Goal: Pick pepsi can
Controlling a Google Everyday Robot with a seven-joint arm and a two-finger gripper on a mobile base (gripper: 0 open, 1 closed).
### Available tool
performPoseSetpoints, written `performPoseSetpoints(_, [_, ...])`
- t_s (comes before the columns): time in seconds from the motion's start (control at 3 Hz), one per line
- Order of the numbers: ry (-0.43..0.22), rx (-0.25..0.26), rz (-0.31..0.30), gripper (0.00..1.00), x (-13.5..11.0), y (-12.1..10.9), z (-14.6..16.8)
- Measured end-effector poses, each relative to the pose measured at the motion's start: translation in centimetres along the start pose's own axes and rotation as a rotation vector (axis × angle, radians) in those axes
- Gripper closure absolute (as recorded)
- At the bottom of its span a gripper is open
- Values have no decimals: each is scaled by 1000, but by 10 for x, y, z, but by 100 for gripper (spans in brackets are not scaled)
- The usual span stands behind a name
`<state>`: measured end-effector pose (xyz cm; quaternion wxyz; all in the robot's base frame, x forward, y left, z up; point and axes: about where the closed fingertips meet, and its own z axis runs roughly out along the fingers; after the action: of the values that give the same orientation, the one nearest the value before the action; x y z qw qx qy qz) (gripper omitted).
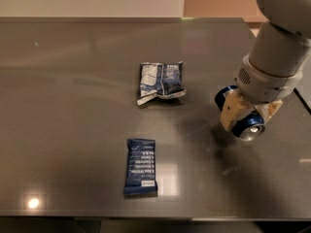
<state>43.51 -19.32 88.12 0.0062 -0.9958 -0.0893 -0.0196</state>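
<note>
The pepsi can [239, 115] is blue with a silver end and lies on its side at the right of the dark grey table [73, 106]. My gripper [249, 114] comes down from the grey-white arm above it. The beige fingers [230, 111] sit on either side of the can and are shut on it. The can looks slightly raised off the table. The arm hides the can's upper part.
A wrinkly blue-and-white foil bag [160, 81] lies near the table's middle. A flat dark blue snack bar wrapper [141, 166] lies toward the front. The table's right edge [303, 101] is close to the gripper.
</note>
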Motion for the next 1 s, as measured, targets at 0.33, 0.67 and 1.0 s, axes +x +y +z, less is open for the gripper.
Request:
performPoseSetpoints(0.33, [19,45,-20,100,7,-26,-31])
performPoseSetpoints(0.67, [52,79,-25,100,20,-39,-58])
performPoseSetpoints(1.0, [91,116,-18,100,35,-46,-78])
